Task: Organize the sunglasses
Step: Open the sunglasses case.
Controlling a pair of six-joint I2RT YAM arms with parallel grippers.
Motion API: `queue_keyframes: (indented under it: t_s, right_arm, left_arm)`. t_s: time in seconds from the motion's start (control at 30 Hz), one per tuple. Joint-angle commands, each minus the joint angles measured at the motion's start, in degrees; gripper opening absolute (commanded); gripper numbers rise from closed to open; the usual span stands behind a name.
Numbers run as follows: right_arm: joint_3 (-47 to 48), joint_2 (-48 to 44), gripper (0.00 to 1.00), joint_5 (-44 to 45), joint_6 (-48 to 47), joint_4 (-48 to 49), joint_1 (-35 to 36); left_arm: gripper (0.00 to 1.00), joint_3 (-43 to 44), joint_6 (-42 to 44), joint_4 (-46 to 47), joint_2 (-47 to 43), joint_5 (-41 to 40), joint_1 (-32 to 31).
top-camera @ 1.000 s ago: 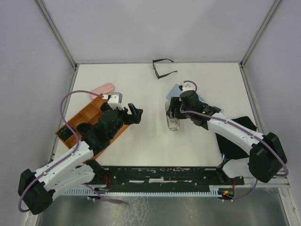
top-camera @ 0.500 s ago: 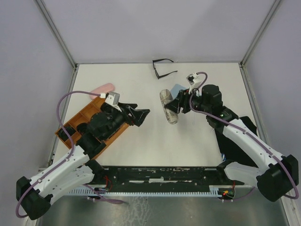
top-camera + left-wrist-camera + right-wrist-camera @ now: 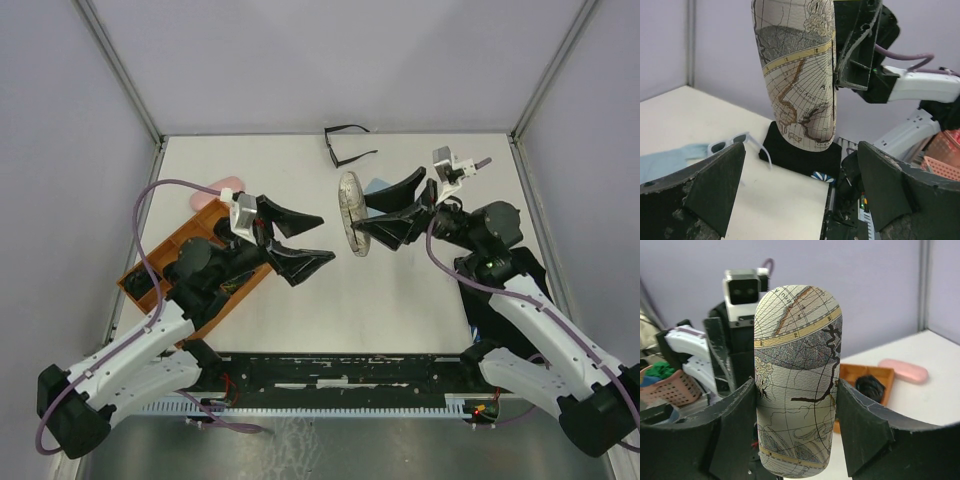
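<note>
Currently the right tool (image 3: 360,222) grips the map-patterned case (image 3: 349,210) aloft while the left tool (image 3: 326,237) gapes open, so an early release could drop it.

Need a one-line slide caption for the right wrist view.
Right claw grips a map-printed case; orange tray and pink case lie on the table behind.

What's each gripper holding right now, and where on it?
Right gripper clamps the map-print case across its long sides, about mid-length; left gripper open, empty.
</note>
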Motion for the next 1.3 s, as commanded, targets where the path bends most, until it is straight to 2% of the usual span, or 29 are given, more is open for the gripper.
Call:
queue_keyframes:
  t_s: [0.0, 0.1, 0.23, 0.6, 0.8, 1.07, 1.27]
  right_arm:
    - [-0.16, 0.01, 0.00, -7.27, 8.48, 20.70, 0.09]
    - [-0.35, 0.63, 0.00, -9.71, 11.41, 26.09, 0.46]
    - [-0.20, 0.44, 0.00, -11.26, 10.26, 25.35, 1.31]
    - [1.63, -1.66, 0.00, -9.74, -3.35, 8.16, 5.75]
    - [1.43, -2.38, 0.00, -8.20, -3.76, 7.75, 5.93]
    - [0.85, -4.04, 0.00, -5.31, -3.75, 8.03, 5.93]
    - [0.80, -3.81, 0.00, -5.57, -3.67, 7.66, 6.00]
  left_arm:
    - [1.00, 4.15, -1.16, 12.17, 3.73, 11.55, -0.12]
    - [0.99, 5.14, -2.32, 15.67, 6.09, 13.13, -0.24]
    - [0.98, 6.67, -2.59, 16.63, 8.29, 13.35, -0.87]
    - [0.97, 8.99, -0.93, 16.26, 10.47, 12.92, -4.15]
    - [0.86, 9.05, -0.33, 15.60, 10.56, 12.71, -4.57]
    - [0.86, 9.14, 0.00, 15.12, 11.34, 13.49, -5.36]
    - [0.77, 9.29, 0.29, 15.11, 11.42, 13.85, -5.73]
